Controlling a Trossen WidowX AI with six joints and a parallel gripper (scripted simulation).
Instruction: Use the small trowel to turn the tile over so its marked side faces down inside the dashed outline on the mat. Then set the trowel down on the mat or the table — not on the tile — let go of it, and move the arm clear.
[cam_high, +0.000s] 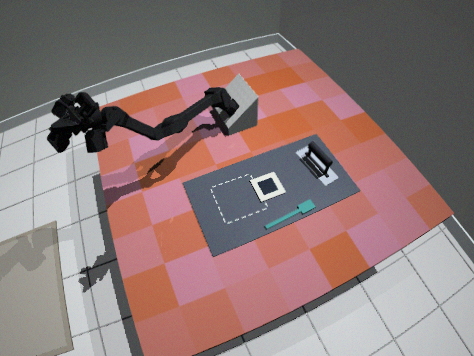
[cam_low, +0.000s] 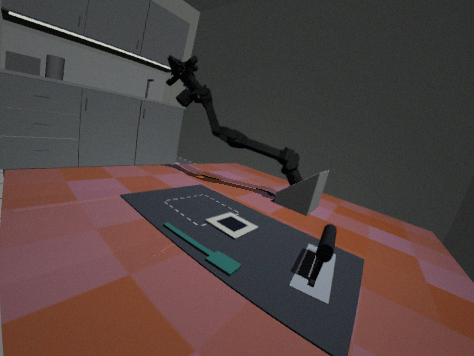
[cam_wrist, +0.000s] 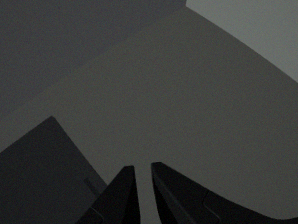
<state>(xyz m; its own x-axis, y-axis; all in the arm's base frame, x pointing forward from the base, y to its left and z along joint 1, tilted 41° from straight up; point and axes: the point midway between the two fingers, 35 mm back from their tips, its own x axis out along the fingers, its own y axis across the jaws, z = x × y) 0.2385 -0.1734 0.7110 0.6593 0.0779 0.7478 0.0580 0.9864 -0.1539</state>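
The cream tile (cam_high: 268, 186) (cam_low: 232, 224) lies flat on the mat (cam_high: 200, 200) (cam_low: 145, 200) with a dark square showing on its upper face. It overlaps the right part of the dashed outline (cam_high: 228, 223) (cam_low: 166, 202) in the top view. The teal trowel (cam_high: 306, 206) (cam_low: 223, 262) lies flat on the mat beside the tile, apart from it, its handle pointing left in the top view. My gripper (cam_wrist: 143, 173) is empty and almost shut, with a narrow gap between the fingertips. It is raised high, far left of the mat in the top view.
A black cylindrical bar (cam_high: 320, 159) (cam_low: 327, 243) stands over a light plate (cam_high: 328, 178) (cam_low: 321, 291) on the mat's right part. A grey wedge-shaped block (cam_high: 243, 107) (cam_low: 305, 195) is at my arm's base. The arm (cam_high: 160, 131) (cam_low: 232, 137) stretches left from it, above the table.
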